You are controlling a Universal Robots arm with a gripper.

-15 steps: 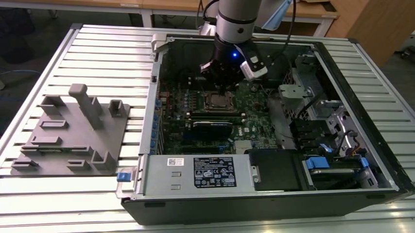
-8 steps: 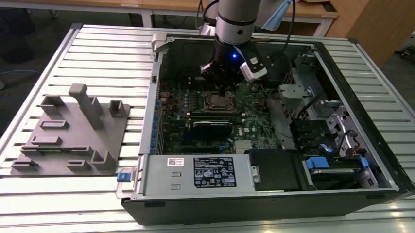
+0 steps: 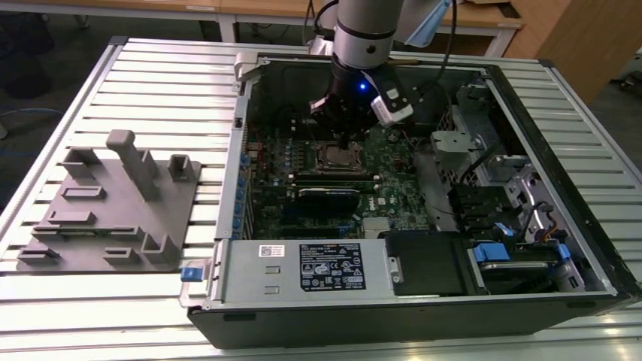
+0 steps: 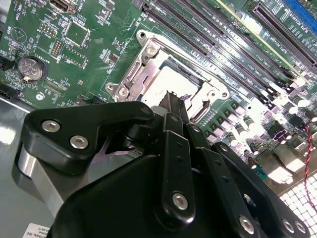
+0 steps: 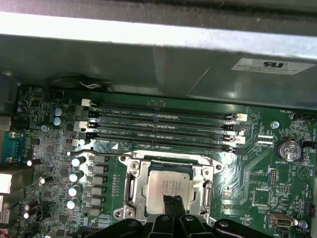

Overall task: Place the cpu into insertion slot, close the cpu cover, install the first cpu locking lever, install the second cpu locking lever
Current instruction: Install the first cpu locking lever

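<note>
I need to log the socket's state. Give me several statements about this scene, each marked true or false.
1. The cpu sits in the insertion slot. True.
2. The cpu cover stands raised open. False: it lies flat, framing the cpu.
3. The gripper hangs over the grey fixture plate outside the case. False: it is inside the computer case, with its tip over the cpu.
4. A coin cell battery sits on the motherboard. True.
</note>
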